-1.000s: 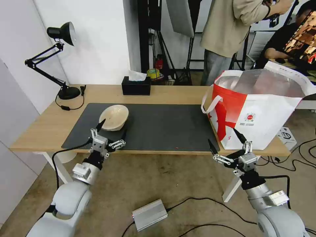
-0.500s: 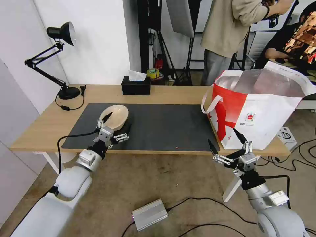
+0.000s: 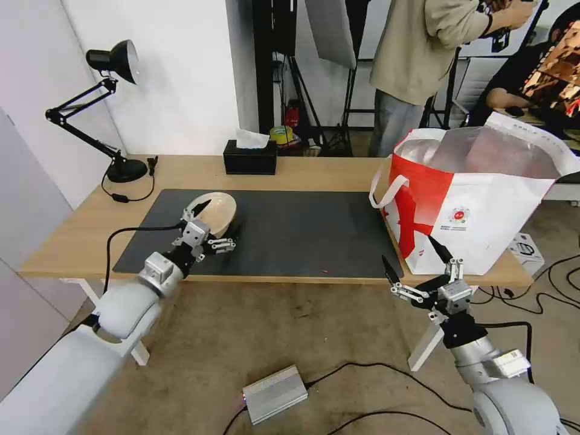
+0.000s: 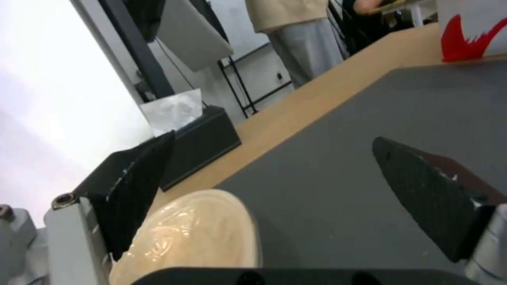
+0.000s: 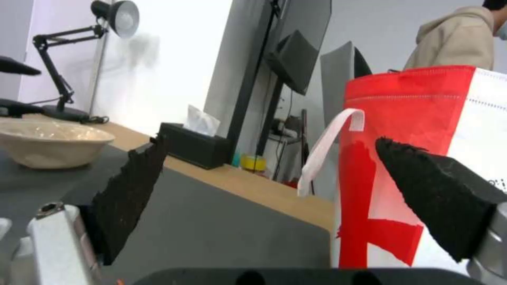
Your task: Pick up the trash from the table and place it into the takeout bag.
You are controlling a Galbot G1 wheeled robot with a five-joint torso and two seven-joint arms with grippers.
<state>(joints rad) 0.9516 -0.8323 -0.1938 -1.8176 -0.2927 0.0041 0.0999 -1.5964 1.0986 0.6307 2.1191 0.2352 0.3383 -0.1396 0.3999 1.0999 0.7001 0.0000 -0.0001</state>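
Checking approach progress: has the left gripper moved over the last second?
Yes. The left gripper has advanced from the table's near edge onto the mat, jaws open around the beige bowl.

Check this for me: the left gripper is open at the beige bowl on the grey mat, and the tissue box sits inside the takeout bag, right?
Not quite. The head view shows the tissue box on the table's far edge, well apart from the takeout bag. The rest holds.
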